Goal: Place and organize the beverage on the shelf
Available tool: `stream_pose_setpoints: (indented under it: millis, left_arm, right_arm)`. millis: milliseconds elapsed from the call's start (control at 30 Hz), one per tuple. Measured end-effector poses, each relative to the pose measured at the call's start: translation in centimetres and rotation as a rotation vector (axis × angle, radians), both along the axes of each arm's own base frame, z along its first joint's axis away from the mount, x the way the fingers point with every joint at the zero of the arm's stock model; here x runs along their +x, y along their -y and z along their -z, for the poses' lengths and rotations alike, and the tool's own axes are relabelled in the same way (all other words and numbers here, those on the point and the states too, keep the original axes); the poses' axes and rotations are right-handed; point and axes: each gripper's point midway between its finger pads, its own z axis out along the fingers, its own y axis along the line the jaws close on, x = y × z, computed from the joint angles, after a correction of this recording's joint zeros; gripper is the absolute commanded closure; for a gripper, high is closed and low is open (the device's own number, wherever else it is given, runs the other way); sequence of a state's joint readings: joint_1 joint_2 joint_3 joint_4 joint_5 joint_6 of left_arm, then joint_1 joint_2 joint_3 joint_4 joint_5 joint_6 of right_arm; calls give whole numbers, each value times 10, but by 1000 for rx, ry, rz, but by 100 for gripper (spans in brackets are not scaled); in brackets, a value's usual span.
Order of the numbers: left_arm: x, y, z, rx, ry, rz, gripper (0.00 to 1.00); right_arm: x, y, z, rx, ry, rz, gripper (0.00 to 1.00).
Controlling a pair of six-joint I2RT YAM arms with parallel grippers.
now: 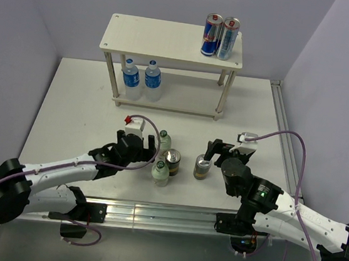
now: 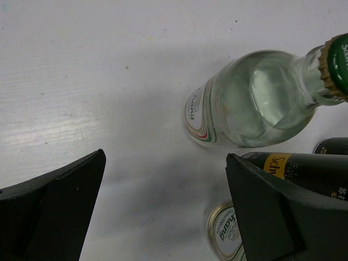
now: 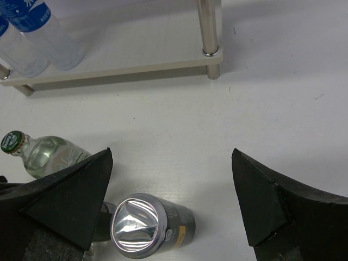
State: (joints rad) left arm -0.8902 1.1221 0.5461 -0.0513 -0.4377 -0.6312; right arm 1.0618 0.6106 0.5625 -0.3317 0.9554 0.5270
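Both claws are spread wide with nothing held. The right claw is the nearer arm to the upright can, which sits low in its gap and off toward its left side, so I'd shift that way before closing across the vertical axis. The left claw has the upright rear bottle just off its right finger; water bottles are on the shelf lower tier, while the other can and front bottle stand on the table between the arms.
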Motion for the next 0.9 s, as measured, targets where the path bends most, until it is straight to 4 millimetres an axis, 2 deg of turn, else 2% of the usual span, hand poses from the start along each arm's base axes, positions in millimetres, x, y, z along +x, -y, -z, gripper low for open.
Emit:
stream_pose_setpoints:
  millis: [300,900]
  left_arm:
    - [11,21,20,35,-1,59,1]
    - [34,63,23,9,53,147,1]
  right_arm:
    - [0,0,0,-1,0,2,4]
    - [0,0,2,-9,-4,2,4]
